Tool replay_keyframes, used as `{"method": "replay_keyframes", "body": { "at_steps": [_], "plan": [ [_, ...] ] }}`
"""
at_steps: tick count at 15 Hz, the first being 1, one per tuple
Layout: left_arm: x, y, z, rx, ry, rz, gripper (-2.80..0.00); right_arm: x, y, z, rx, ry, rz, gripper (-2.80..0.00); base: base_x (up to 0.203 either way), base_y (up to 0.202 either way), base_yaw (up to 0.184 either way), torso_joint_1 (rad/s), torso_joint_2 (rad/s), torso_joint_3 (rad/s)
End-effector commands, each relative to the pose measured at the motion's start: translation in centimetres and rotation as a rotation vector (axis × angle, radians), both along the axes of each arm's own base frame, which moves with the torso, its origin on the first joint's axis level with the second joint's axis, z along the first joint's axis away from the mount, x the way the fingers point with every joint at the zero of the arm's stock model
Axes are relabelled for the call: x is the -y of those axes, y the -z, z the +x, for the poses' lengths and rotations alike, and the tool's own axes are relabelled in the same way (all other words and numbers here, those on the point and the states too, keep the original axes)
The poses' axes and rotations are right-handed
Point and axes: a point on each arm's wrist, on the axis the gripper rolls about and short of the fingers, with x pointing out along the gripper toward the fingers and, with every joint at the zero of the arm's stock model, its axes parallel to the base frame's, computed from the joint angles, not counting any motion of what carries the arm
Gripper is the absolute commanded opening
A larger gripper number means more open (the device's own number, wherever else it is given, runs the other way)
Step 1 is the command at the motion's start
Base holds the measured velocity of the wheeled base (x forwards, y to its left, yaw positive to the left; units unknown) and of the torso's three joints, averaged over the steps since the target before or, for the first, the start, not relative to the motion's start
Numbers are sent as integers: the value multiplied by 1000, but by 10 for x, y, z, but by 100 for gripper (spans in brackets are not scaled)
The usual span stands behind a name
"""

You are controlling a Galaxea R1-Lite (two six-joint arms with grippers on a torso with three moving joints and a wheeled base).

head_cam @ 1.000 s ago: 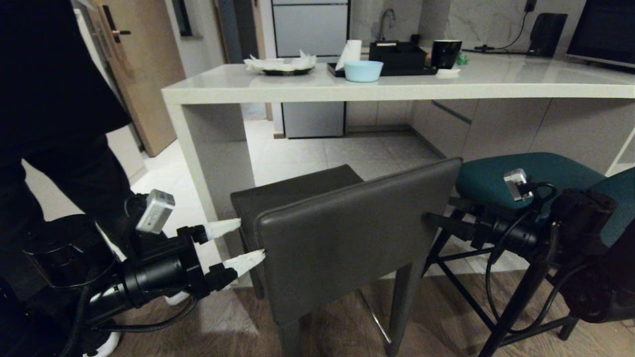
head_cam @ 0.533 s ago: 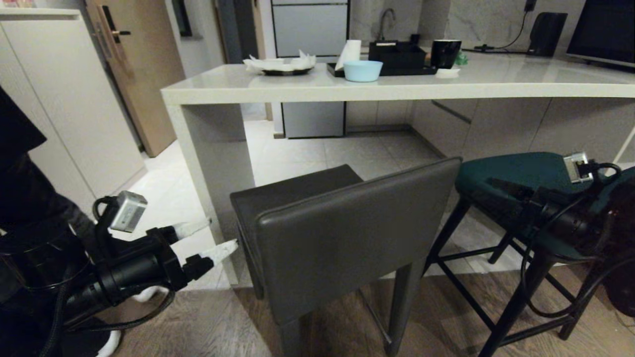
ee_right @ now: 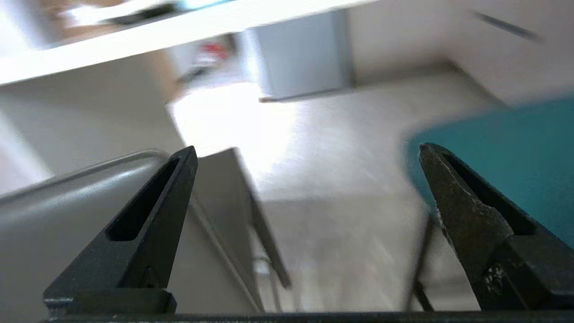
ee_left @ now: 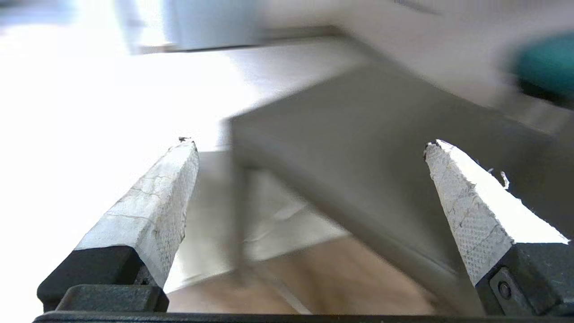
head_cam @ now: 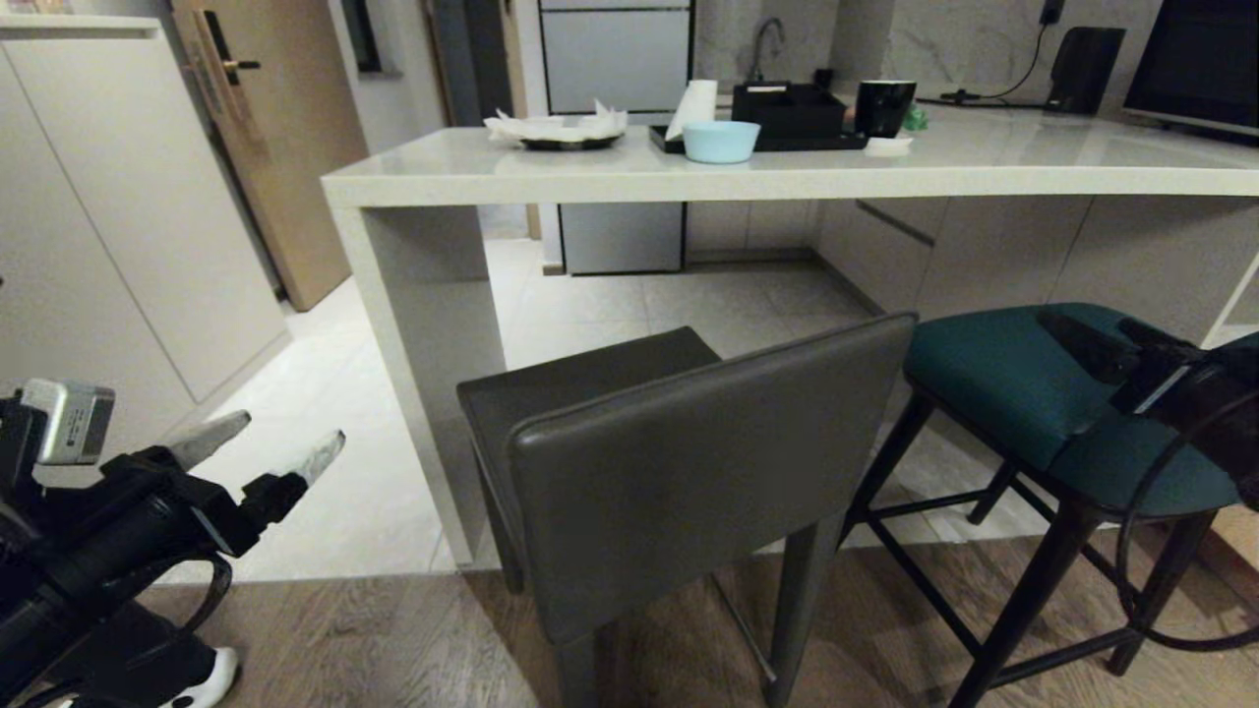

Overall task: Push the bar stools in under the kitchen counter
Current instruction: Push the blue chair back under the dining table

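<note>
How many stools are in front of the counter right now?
2. The grey-brown stool stands by the kitchen counter's side panel; the teal stool stands to its right, cut off by the picture's edge. More could be out of frame.

Left hand [head_cam: 280,442] low, fingers spread; right hand [head_cam: 1087,339] likewise.

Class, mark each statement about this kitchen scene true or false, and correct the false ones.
1. The left gripper is open and holds nothing. True.
2. The grey stool stands fully under the kitchen counter. False: its back and rear legs stand out in front of it.
3. The teal stool stands to the grey stool's right. True.
4. The right gripper is clamped on the grey stool's back. False: it is open, over the teal seat.
</note>
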Motion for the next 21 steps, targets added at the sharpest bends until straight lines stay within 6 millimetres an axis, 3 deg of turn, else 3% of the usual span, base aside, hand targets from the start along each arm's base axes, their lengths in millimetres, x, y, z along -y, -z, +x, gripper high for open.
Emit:
{"method": "replay_keyframes", "body": {
  "at_steps": [1,3,5,8,11,14,17,19,21],
  "plan": [
    [-5,-12,-5,28,-254,-16,0,-6,-28,-47,-28,94,28,0,0,0,0,0,0,0],
    [-7,-29,2,20,-399,-22,0,-5,-45,-63,-89,226,59,0,0,0,0,0,0,0],
    [1,-47,-12,35,-386,-27,0,-7,-61,-82,-107,318,64,0,0,0,0,0,0,0],
    [14,-69,-52,56,-311,-43,0,-14,-72,-125,-67,335,26,0,0,0,0,0,0,0],
    [15,-80,-96,124,-276,-79,0,-25,-64,-171,14,201,-55,0,0,0,0,0,0,0],
    [12,-77,-142,174,-265,-91,0,-32,-43,-207,8,132,-93,0,0,0,0,0,0,0],
    [10,-55,-191,143,-212,-72,0,-36,-24,-241,26,121,-133,0,0,0,0,0,0,0],
    [10,-41,-209,130,-226,-46,0,-39,-15,-254,48,33,-156,0,0,0,0,0,0,0],
    [12,-36,-215,146,-286,-11,0,-40,-17,-252,33,5,-134,0,0,0,0,0,0,0]
  ]
}}
